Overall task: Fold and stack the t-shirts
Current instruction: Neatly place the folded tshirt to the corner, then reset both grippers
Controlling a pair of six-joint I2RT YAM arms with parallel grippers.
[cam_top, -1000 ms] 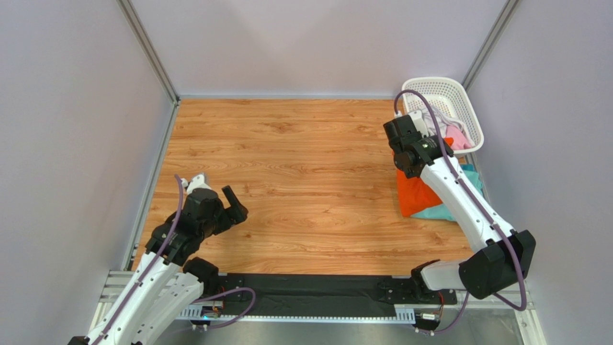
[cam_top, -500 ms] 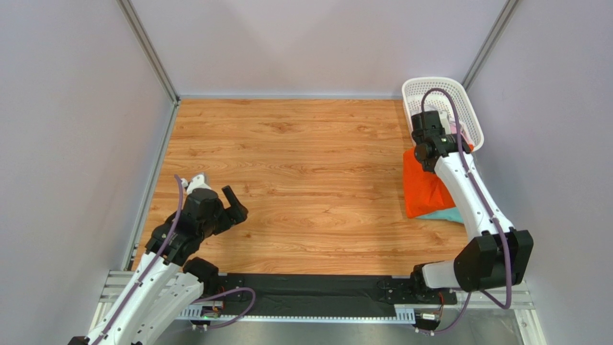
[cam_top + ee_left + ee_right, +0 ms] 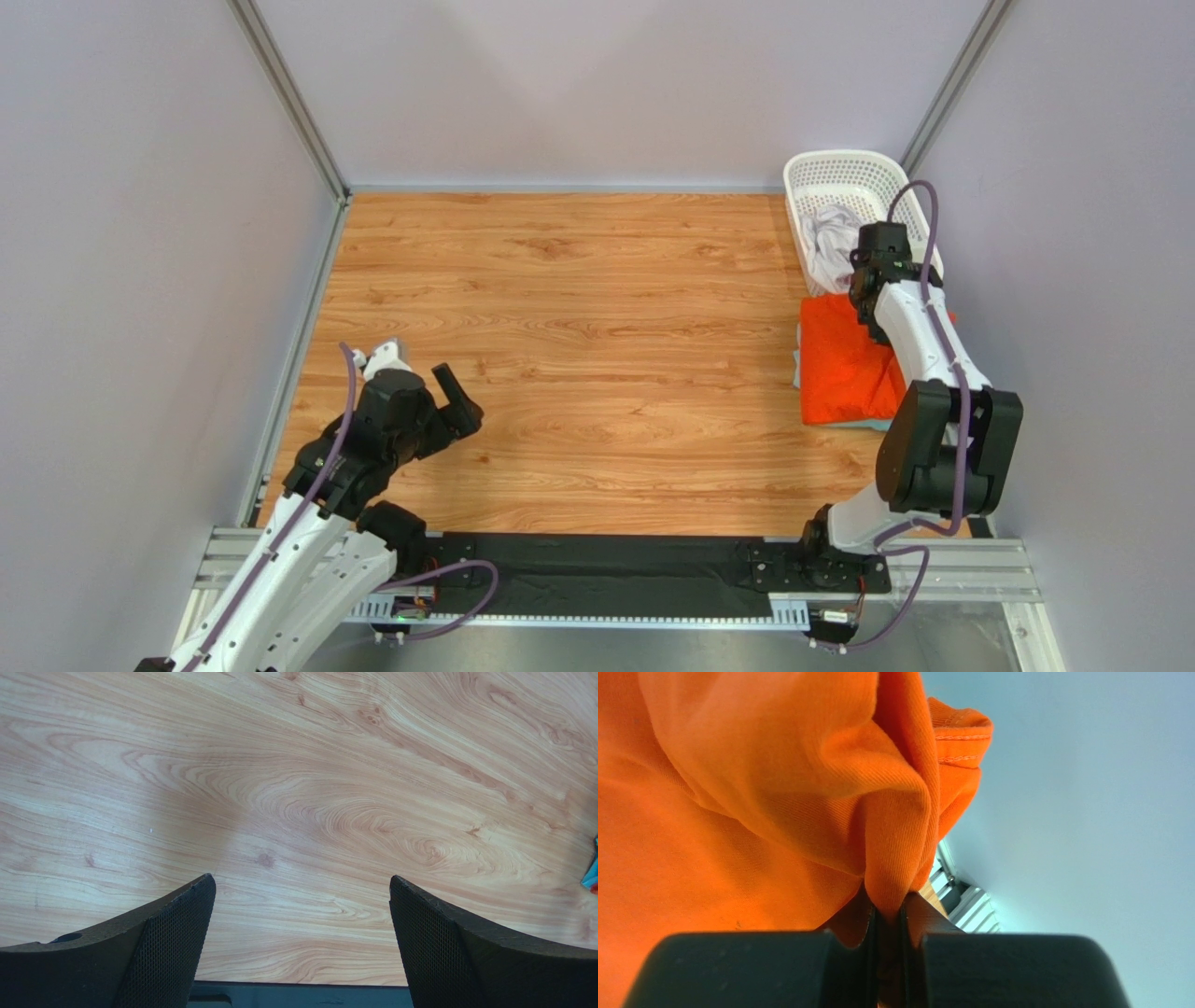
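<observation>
A bright orange t-shirt lies folded on the wooden table at the far right, below the basket. My right gripper is over its far edge, close to the right wall. In the right wrist view the right gripper is shut on a bunched fold of the orange t-shirt. A thin teal sliver peeks out along the orange shirt's left side. A pale grey-white t-shirt sits crumpled in the basket. My left gripper hovers open over bare wood at the near left, holding nothing.
The white lattice basket stands in the far right corner against the wall. Grey walls close in the table on the left, back and right. A black rail runs along the near edge between the arm bases.
My right gripper has swung right and toward the wall, carrying the orange cloth with it. The orange shirt now covers nearly all of the teal one. The left arm has not moved.
</observation>
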